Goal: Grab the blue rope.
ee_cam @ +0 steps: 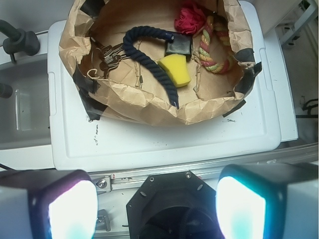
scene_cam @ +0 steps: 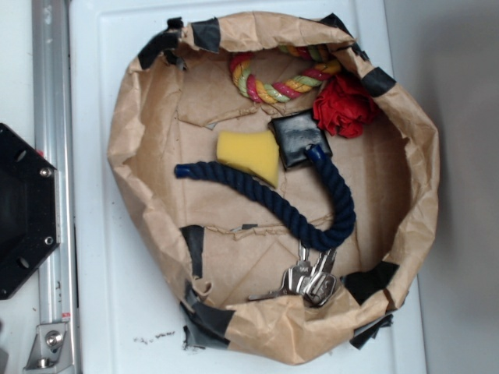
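We see one blue rope (scene_cam: 300,214), a thick, dark navy twisted cord bent into a hook shape, with a shiny brighter-blue cap at each end. It lies on the floor of a brown paper nest (scene_cam: 148,167), a crumpled paper ring patched with black tape. One capped end points toward the nest's left wall in the exterior view; the cord runs under the edge of the yellow sponge (scene_cam: 249,154), curves round near the keys (scene_cam: 310,279), and climbs to the other capped end, which touches the black square pad (scene_cam: 296,139).

Counting what lies in the nest: one blue rope, one yellow sponge, one black square pad, one pink-yellow-green twisted rope (scene_cam: 277,82) curled by the far wall, one red crumpled cloth (scene_cam: 343,105) beside it, and one bunch of metal keys. The nest sits on a white lid (scene_cam: 101,296).

In the wrist view our gripper (ee_cam: 157,209) hangs well apart from the nest, over the rail at the lid's edge. Its two fingers (ee_cam: 55,206) stand spread wide, with nothing between them, and the blue rope lies untouched.
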